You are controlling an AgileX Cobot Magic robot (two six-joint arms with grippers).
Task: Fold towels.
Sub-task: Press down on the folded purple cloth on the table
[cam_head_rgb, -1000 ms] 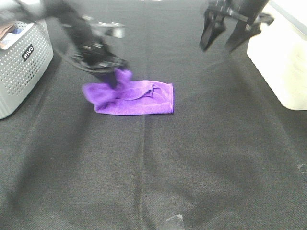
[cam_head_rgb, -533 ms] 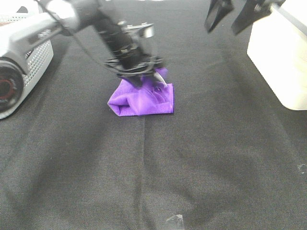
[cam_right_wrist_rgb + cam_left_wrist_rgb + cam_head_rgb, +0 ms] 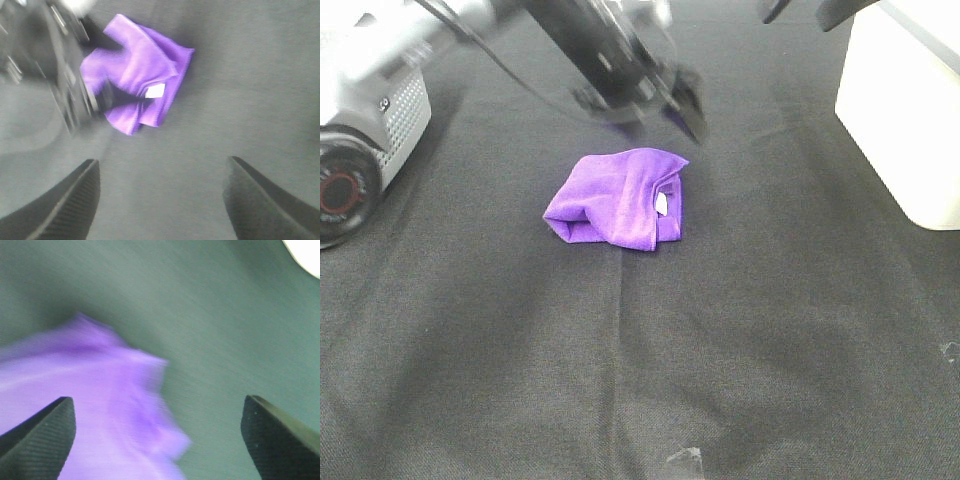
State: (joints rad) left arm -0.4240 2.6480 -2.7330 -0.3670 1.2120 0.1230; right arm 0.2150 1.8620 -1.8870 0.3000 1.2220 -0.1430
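My L arm reaches in from the far left, well above the black woven table cover (image 3: pixel 770 330). It looks smeary in the high view. The L gripper (image 3: pixel 660 112) hangs just past the far edge of the bright purple microfibre cloth (image 3: pixel 615 200), well above it. Its fingers (image 3: pixel 42 437) stand wide apart w/ nothing btwn them. The wrist view shows the cloth under them, not pinched.

My R arm is up at the far right, well away from the cloth. Only its dark tips poke into the high view. The R gripper (image 3: pixel 162 161) is also spread wide & holds nothing. It looks down at the cloth from far off.

The cloth lies near the middle of the table in a bunched, folded lump. A small white tag (image 3: pixel 662 203) shows on its right side. No gripper touches it.

A grey plastic basket w/ little holes (image 3: pixel 410 120) sits at the far left, mostly hidden behind my L arm. I can't tell what's in it. A big white box (image 3: pixel 905 110) sits at the far right. I can't see inside it either.
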